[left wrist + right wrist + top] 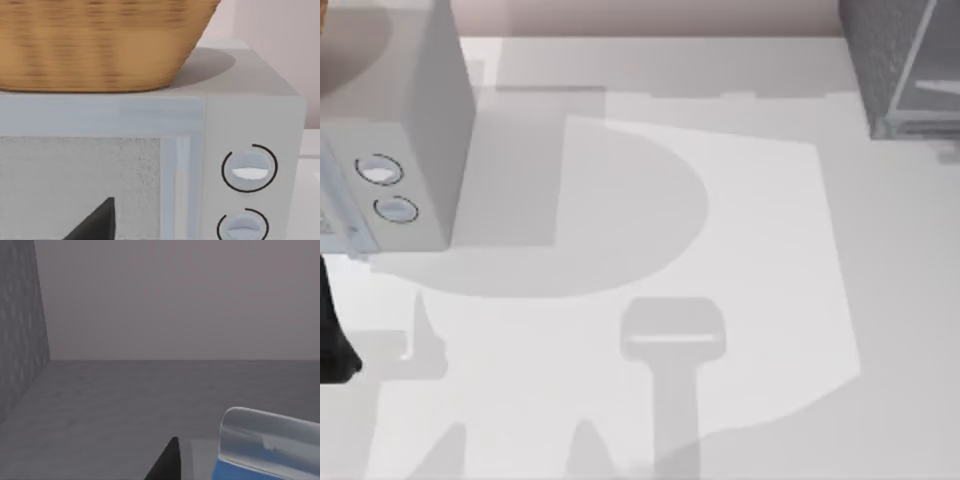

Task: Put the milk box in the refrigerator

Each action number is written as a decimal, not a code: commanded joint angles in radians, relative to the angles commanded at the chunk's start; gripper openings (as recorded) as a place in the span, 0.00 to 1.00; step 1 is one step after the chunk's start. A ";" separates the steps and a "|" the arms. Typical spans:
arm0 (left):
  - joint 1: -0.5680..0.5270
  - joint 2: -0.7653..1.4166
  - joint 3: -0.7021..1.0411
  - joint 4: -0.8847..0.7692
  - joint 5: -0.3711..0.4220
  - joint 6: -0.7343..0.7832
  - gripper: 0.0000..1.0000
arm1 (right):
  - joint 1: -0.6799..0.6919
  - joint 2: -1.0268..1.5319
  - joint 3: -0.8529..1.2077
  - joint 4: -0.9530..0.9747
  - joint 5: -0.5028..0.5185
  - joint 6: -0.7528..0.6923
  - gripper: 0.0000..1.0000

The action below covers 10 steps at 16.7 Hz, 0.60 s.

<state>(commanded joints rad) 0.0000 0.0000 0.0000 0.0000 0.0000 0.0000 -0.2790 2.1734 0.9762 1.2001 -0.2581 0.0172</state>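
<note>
The milk box point(267, 452) is a blue carton with a pale glossy top. It stands on the grey floor inside the refrigerator point(20, 340), close to the right wrist camera. A dark part of my right gripper point(167, 465) shows just beside it, with a narrow pale strip between them. From above, the refrigerator point(895, 70) is a dark speckled cabinet at the table's far right corner. My left arm point(335, 340) is parked at the table's left edge. My left gripper point(95, 222) faces the front of the light grey box.
A light grey box with two round dials point(395, 130) stands at the far left. A woven basket point(100, 45) sits on top of it. The white table point(720, 250) between the two appliances carries only shadows.
</note>
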 joint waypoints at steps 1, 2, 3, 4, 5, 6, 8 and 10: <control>0.000 0.000 0.000 0.000 0.000 0.000 1.00 | 0.000 0.000 0.000 0.000 0.000 0.000 0.00; 0.000 0.000 0.000 0.000 0.000 0.000 1.00 | 0.000 0.000 0.000 0.000 0.000 0.000 0.00; 0.000 0.000 0.000 0.000 0.000 0.000 1.00 | 0.000 0.000 0.000 0.000 0.000 0.000 0.00; 0.000 0.000 0.000 0.000 0.000 0.000 1.00 | 0.005 -0.001 -0.005 -0.003 -0.002 0.003 0.00; 0.000 0.000 0.000 0.000 0.000 0.000 1.00 | 0.005 0.000 -0.003 -0.004 -0.002 0.003 0.00; 0.000 0.000 0.000 0.000 0.000 0.000 1.00 | 0.006 0.007 0.008 -0.012 -0.001 0.001 0.00; 0.000 0.000 0.000 0.000 0.000 0.000 1.00 | 0.010 0.033 0.060 -0.042 0.004 -0.002 0.00; 0.000 0.000 0.000 0.000 0.000 0.000 1.00 | 0.016 0.068 0.145 -0.086 0.012 -0.002 0.00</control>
<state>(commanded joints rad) 0.0000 0.0000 0.0000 0.0000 0.0000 0.0000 -0.2626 2.2415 1.1216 1.1137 -0.2458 0.0155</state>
